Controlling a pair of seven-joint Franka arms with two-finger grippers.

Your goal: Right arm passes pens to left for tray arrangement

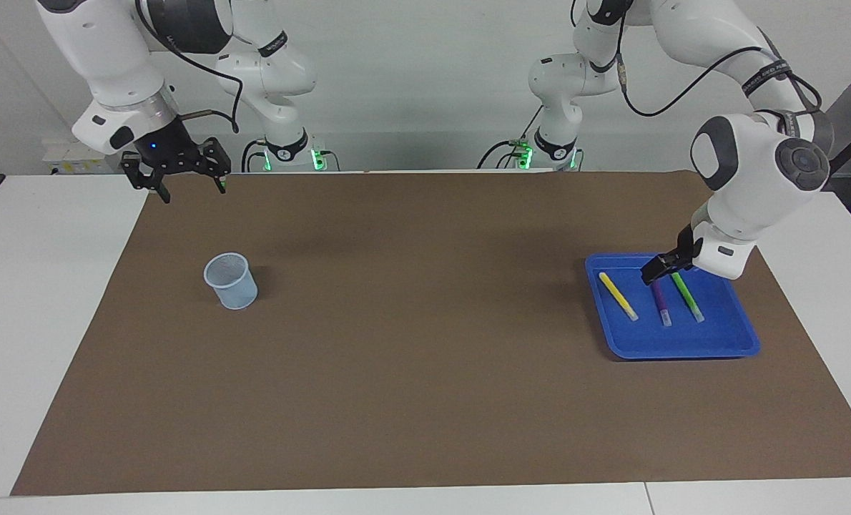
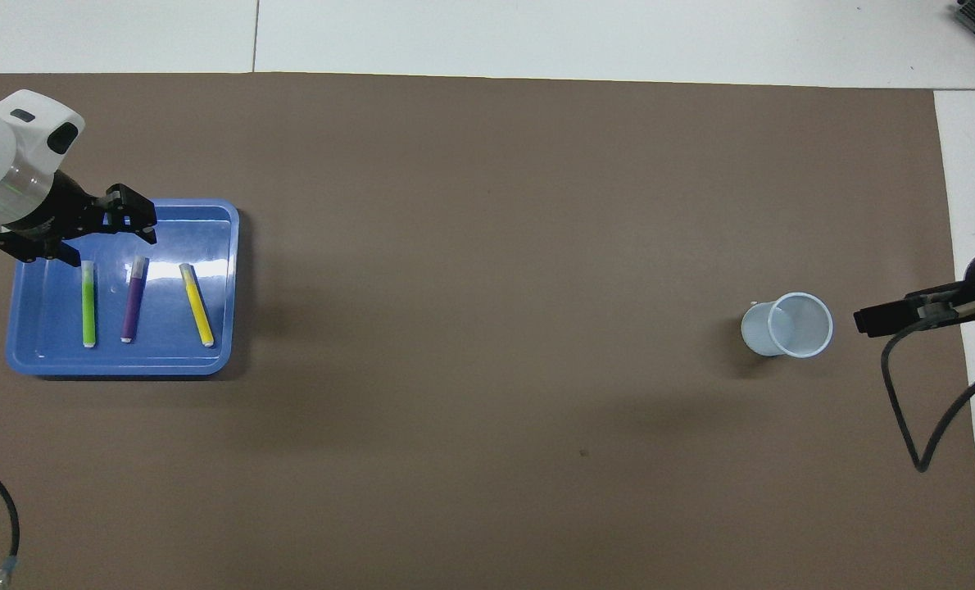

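The blue tray (image 1: 736,336) lies on the brown mat at the left arm's end; it also shows in the overhead view (image 2: 217,246). In it lie three pens side by side: yellow (image 1: 618,295) (image 2: 196,305), purple (image 1: 661,303) (image 2: 133,301) and green (image 1: 687,297) (image 2: 88,307). My left gripper (image 1: 663,269) (image 2: 102,246) hangs open and empty just over the tray, above the purple and green pens. My right gripper (image 1: 186,187) (image 2: 868,319) waits open and empty, raised over the mat's edge at the right arm's end.
A small pale mesh cup (image 1: 231,280) (image 2: 786,325) stands upright on the brown mat (image 1: 411,343) toward the right arm's end. White tabletop borders the mat on three sides. A black cable (image 2: 913,410) hangs from the right arm.
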